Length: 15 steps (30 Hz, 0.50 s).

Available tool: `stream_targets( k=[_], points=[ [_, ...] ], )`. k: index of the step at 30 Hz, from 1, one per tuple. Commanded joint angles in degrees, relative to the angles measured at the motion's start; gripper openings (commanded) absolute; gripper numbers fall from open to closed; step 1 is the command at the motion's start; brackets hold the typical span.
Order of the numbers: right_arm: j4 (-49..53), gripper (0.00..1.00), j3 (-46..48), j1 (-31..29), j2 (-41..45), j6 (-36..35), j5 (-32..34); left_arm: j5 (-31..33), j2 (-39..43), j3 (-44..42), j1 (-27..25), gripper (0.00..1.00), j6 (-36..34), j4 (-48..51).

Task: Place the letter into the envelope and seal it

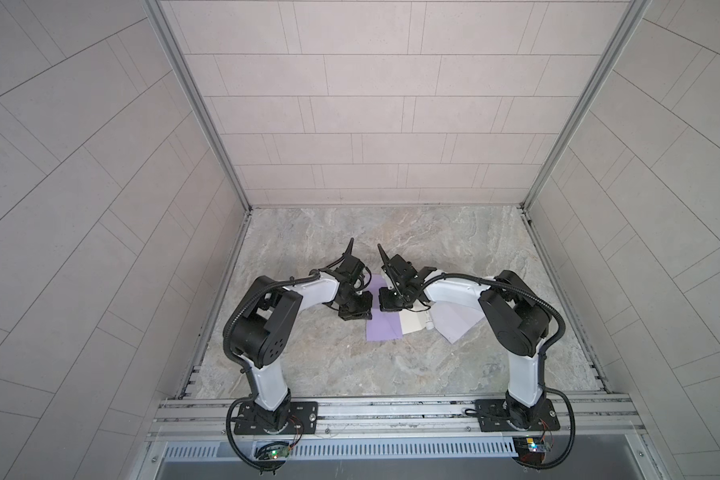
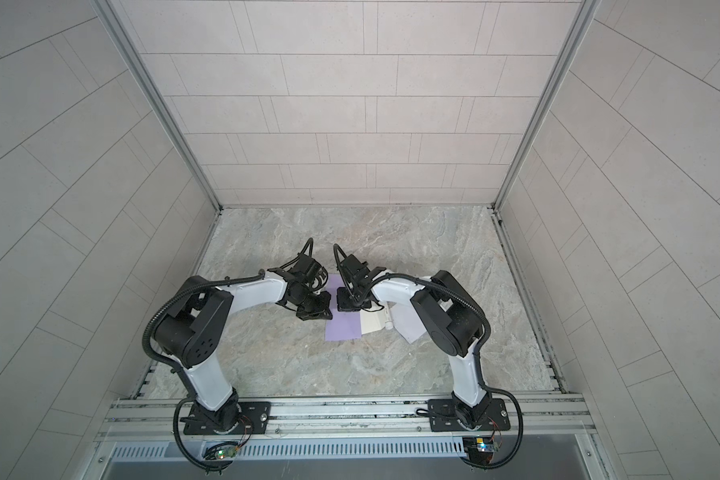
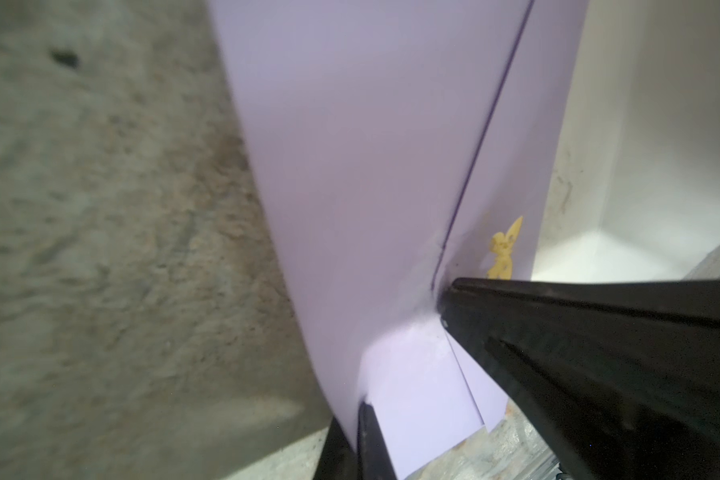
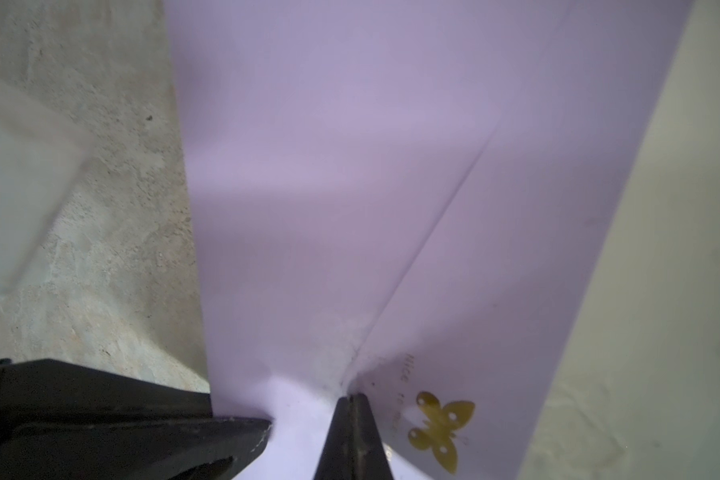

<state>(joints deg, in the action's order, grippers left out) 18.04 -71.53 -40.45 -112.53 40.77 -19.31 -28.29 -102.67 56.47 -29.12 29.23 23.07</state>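
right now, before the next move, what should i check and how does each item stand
1. Left pincer grip: ok, shut on the envelope edge.
2. Right pincer grip: ok, shut on the same envelope.
3. Arms clear of each other: ok, envelope shows between them in both top views.
4. Letter inside: cannot tell; a white sheet lies outside, beside the envelope.
5. Flap sealed: cannot tell from these views.

Overhead stereo pair over whole table (image 1: 391,365); wrist cameras close on envelope (image 3: 350,166).
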Motion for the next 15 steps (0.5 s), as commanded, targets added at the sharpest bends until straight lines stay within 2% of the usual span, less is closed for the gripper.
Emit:
stream_targets(
  k=[1,8,15],
  points=[
    [5.8,0.00,0.9,-0.3,-5.0,0.7,0.4,2.4,-1.7,-0.4,-0.9,0.00,-1.8,5.0],
    [6.5,0.00,-2.0,0.8,-7.7,0.7,0.8,2.9,-1.3,0.0,-1.3,0.00,-2.3,6.2],
    [5.7,0.00,-0.2,1.1,-4.1,0.1,1.6,4.2,-1.4,0.0,-1.3,0.00,-2.1,6.6]
  ],
)
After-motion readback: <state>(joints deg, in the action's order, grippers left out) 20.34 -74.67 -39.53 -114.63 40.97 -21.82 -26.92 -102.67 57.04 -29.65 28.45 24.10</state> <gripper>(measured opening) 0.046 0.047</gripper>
